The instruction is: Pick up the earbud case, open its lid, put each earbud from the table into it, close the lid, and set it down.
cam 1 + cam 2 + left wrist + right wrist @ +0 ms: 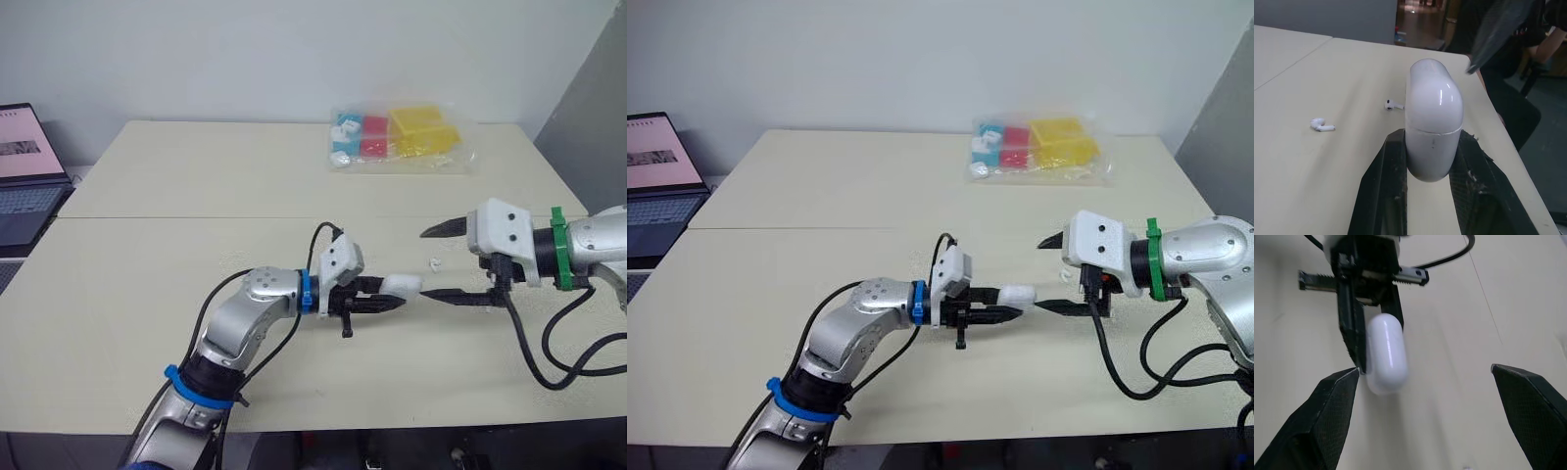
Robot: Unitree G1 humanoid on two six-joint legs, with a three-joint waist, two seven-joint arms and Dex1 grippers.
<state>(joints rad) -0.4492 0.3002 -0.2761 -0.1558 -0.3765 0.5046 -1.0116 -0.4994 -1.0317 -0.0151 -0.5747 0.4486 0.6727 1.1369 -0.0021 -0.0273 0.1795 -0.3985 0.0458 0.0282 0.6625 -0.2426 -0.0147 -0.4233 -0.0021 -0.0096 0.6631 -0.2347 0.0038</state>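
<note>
Nearest the onlooker, the left end effector (387, 294) is clamped on the earbud case (1432, 122), holding it above the desk (196, 176) with its rounded lid facing up. The fingers pinch the lower body just below the seam, so the lid is free. The lid is shut and the inside is hidden. Judged from the two earbuds lying loose, the case is probably empty.

The case looks small, light and rigid, with a glossy shell that is likely to slip under a side push. The body is the sound place to hold, and the lid edge at the seam the place to pry.

Facing it, the right end effector (1424, 369) stands wide open, one fingertip close beside the case's tip, nothing between its fingers.

Beyond lie one earbud (1392, 104) and a second earbud (1321, 126), apart from each other on the bare desk.

At the far edge, a clear plastic bag (402, 137) holds yellow, red and blue blocks. An open laptop (24, 166) sits off to the left.
</note>
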